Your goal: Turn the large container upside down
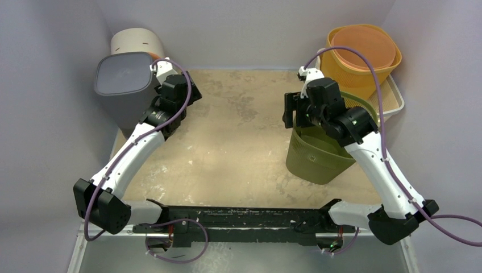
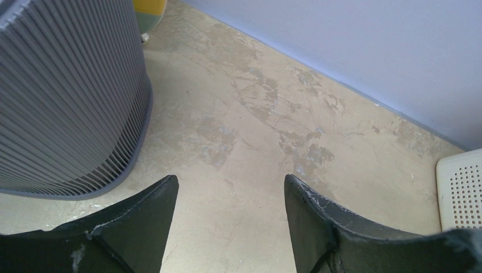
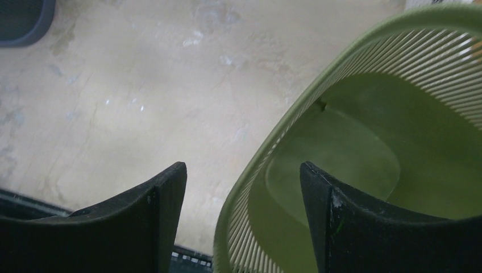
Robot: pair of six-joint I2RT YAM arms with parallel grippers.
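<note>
Right gripper (image 3: pixel 243 168) is where the action is: jaws wide, straddling the near rim of the green basket (image 1: pixel 315 156), one finger inside and one outside, not pinched on it yet. Left gripper (image 2: pixel 230 179) is wide too and holds nothing, hanging over bare table just beside the gray bin.

Biggest to smallest:
- table (image 1: pixel 239 131), scuffed tan top, open in the middle
- gray bin (image 1: pixel 122 79) at about 10 o'clock, ribbed sides, closed face up and wider rim on the table, so it looks bottom-up already
- green basket at about 4 o'clock, mouth up, nothing in it
- orange baskets (image 1: pixel 364 51) nested at 1 o'clock, sitting on a white tray (image 1: pixel 395 99)
- beige tub (image 1: pixel 136 41) tucked behind the gray bin

Progress, my read: I can't be sure which one counts as "large." If it's the gray bin, the flip looks done. If it's the green basket, which is what the right arm's position suggests, nothing has been flipped so far. What's left would be clamping that rim, lifting and tipping it over, then setting it down mouth to the table. The thin slatted wall may flex in the grip.
</note>
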